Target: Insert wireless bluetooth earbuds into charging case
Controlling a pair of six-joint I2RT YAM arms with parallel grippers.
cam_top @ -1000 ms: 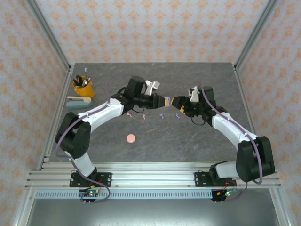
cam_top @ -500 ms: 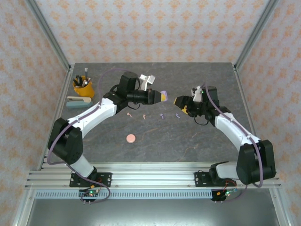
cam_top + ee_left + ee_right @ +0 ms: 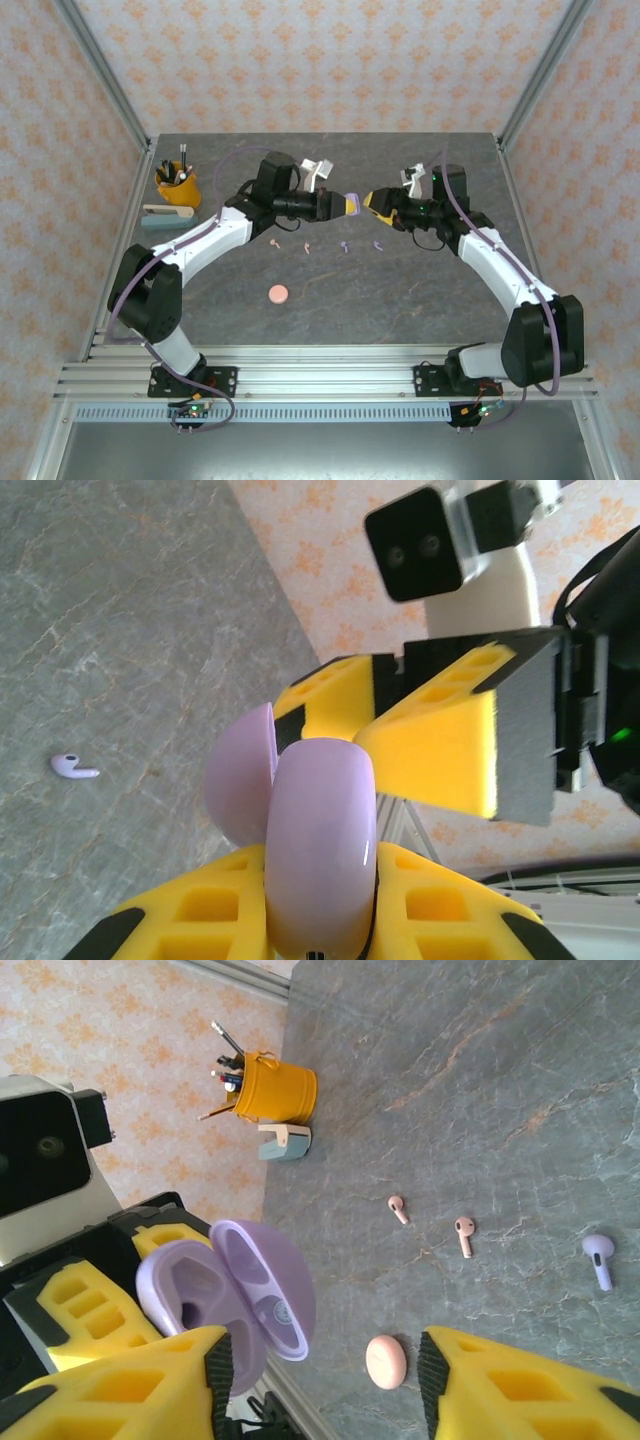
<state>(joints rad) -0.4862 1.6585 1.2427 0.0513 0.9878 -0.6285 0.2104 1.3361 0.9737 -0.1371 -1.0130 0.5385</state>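
Observation:
My left gripper (image 3: 349, 204) is shut on the lilac charging case (image 3: 320, 850), held in the air above the table's middle. Its lid (image 3: 272, 1290) hangs open, and the hollow inside faces my right gripper (image 3: 372, 203). My right gripper (image 3: 325, 1388) is open right in front of the case, with one finger (image 3: 130, 1392) beside the case body. On the table below lie two pale pink earbuds (image 3: 398, 1208) (image 3: 464, 1235) and two lilac earbuds (image 3: 344, 245) (image 3: 378, 245), in a row. One lilac earbud (image 3: 72, 768) lies far below the held case.
A pink round case (image 3: 278, 293) lies shut on the table nearer the arm bases. At the far left stand a yellow pen cup (image 3: 177, 185) and a small teal and beige stapler (image 3: 166, 215). Patterned walls enclose the table.
The two grippers drew apart, then came back together in mid-air. My right gripper's jaws have narrowed. The left keeps its hold on the lilac case.

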